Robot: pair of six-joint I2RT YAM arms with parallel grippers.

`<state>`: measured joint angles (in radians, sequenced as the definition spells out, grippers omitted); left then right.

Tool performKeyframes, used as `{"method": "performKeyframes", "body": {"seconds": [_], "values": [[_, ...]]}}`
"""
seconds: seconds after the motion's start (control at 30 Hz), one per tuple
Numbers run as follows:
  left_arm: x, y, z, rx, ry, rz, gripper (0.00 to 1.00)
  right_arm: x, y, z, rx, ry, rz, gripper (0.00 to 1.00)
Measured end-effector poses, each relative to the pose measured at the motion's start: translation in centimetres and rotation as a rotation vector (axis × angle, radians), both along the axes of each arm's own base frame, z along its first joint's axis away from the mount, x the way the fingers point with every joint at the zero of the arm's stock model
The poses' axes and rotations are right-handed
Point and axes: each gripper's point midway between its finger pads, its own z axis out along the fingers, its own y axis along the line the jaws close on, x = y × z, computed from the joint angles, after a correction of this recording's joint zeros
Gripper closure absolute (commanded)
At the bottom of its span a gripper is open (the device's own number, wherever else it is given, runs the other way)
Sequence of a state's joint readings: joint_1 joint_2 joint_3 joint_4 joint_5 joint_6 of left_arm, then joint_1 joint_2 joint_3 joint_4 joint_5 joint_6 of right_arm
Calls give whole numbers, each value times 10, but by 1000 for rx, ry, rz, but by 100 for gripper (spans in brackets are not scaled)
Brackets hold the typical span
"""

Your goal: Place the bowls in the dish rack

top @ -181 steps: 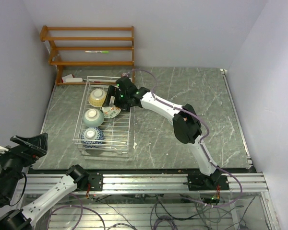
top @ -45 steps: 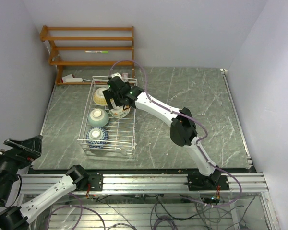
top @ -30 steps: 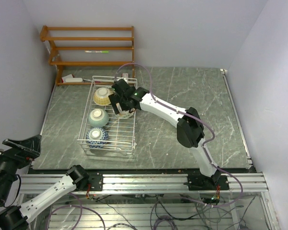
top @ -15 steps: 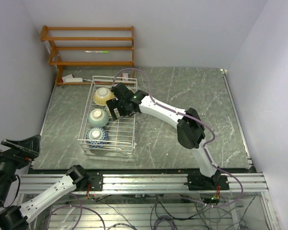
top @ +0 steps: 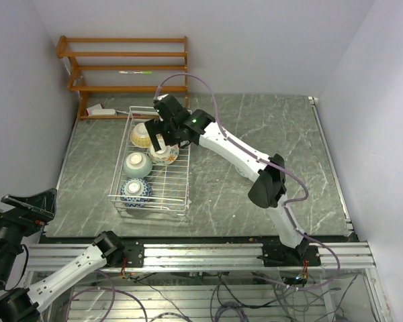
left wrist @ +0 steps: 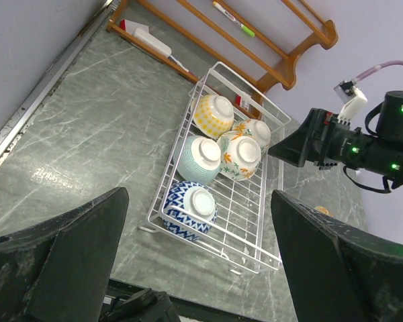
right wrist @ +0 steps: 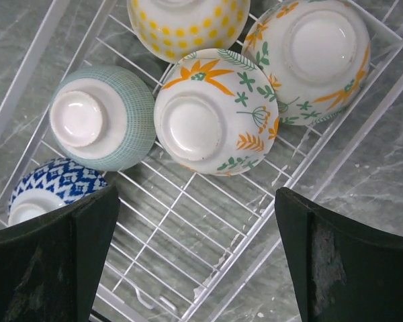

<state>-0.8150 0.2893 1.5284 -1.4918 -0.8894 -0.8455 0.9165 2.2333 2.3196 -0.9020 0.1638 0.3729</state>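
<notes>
The white wire dish rack stands at the table's left, also in the left wrist view and the right wrist view. Bowls sit upside down in it: yellow dotted, mint green, blue zigzag, and two orange floral ones. My right gripper hangs open and empty above the rack's far half, clear of the bowls. My left gripper is open and empty, high off the near left corner.
A brown wooden slatted shelf stands against the back wall behind the rack, a green pen on it and a white thing at its foot. Walls close in left and right. Bare grey marble table lies right of the rack.
My right gripper has let go of an orange floral bowl in the rack and risen toward the far end. The bowl now rests upside down beside the mint one. The left arm barely moved.
</notes>
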Motion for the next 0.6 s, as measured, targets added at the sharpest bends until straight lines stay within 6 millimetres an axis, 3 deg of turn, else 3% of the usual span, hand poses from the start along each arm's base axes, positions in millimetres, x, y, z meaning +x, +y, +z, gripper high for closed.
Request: {"method": "performKeyframes", "body": {"seconds": [0.33, 0.5, 0.6], "values": [[1, -2, 0, 2, 3, -3, 1, 9, 17, -56, -38, 25, 42, 0], [4, -5, -1, 12, 12, -3, 1, 18, 22, -74, -25, -25, 43, 0], [6, -7, -1, 16, 16, -3, 1, 28, 24, -69, -13, -75, 29, 0]]}}
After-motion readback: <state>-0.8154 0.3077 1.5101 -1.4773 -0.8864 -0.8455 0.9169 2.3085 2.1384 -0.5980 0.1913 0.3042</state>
